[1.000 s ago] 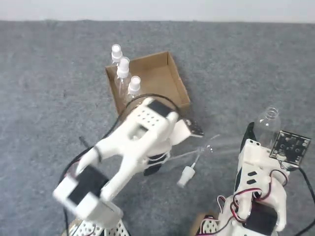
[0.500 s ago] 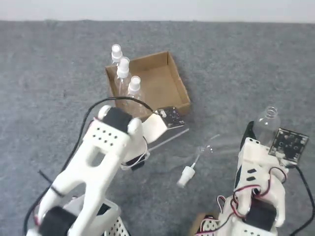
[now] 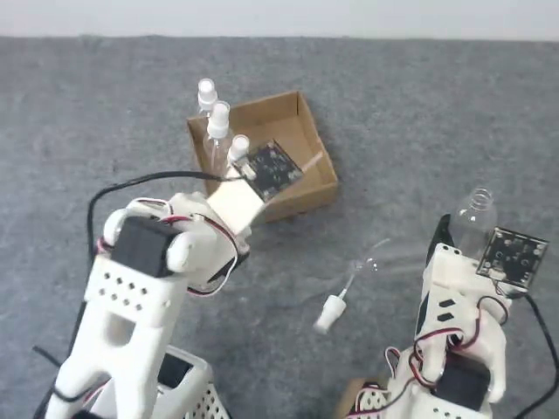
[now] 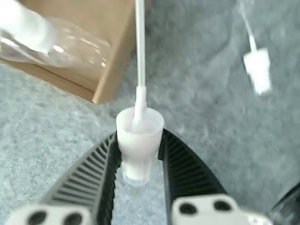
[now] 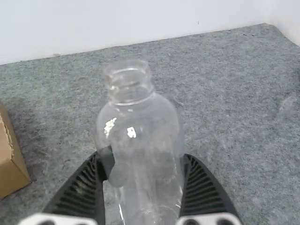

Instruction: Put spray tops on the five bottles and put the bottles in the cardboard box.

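Observation:
My left gripper (image 4: pixel 138 140) is shut on a white spray top (image 4: pixel 138 150), whose thin tube (image 4: pixel 139 51) points toward the cardboard box (image 4: pixel 115 56). In the high view this arm's wrist (image 3: pixel 266 168) hovers over the box's (image 3: pixel 297 131) near edge. Three capped bottles (image 3: pixel 218 118) stand at the box's far left side. My right gripper (image 5: pixel 143 161) is shut on an open clear bottle (image 5: pixel 138 126), held upright at the table's right (image 3: pixel 476 214). Another spray top (image 3: pixel 332 310) lies on the carpet between the arms.
Grey carpet covers the table. What looks like a clear bottle (image 3: pixel 384 255) lies beside the loose spray top's tube. A capped bottle (image 4: pixel 61 42) is blurred inside the box in the left wrist view. A pale wall runs along the far edge.
The left arm has swung from the middle of the table up to the box, carrying the spray top. The right arm and its bottle have stayed put.

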Available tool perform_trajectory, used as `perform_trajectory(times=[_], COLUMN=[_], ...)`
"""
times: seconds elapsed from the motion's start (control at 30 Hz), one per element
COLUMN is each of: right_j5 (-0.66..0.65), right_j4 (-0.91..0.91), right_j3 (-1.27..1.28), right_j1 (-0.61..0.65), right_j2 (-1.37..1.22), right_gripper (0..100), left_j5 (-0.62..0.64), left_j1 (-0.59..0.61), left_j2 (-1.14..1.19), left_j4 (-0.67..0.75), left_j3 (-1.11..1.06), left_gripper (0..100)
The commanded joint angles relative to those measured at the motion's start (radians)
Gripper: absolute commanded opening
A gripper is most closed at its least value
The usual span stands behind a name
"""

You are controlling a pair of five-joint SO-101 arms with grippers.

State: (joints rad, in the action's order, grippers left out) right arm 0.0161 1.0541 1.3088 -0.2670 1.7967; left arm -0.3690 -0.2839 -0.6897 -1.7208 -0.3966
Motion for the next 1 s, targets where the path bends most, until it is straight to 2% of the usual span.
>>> perform_trajectory(times=[0.0, 0.2, 0.4, 0.63, 0.77, 0.97], right_j5=[0.0, 0.0, 0.0, 0.0, -0.002, -0.002], right_j4=[-0.024, -0.022, -0.022, -0.024, -0.024, -0.022], right_j3=[-0.011, -0.011, -0.011, -0.011, -0.011, -0.011], right_j1=[-0.008, -0.008, -0.008, -0.008, -0.008, -0.008], right_j2=[0.012, 0.012, 0.012, 0.012, 0.012, 0.012], right_gripper=[0.6, 0.6, 0.6, 0.6, 0.6, 0.6], left_j5=[0.124, 0.25, 0.324, 0.399, 0.431, 0.431], left_j1=[0.057, 0.273, 0.428, 0.531, 0.537, 0.621], left_j2=[-0.035, -0.029, -0.028, -0.026, -0.026, -0.026], left_j4=[-0.02, 0.011, 0.041, 0.091, 0.141, 0.264], left_j3=[0.153, 0.291, 0.297, 0.277, 0.185, -0.004], left_gripper=[1, 1, 1, 1, 2, 4])
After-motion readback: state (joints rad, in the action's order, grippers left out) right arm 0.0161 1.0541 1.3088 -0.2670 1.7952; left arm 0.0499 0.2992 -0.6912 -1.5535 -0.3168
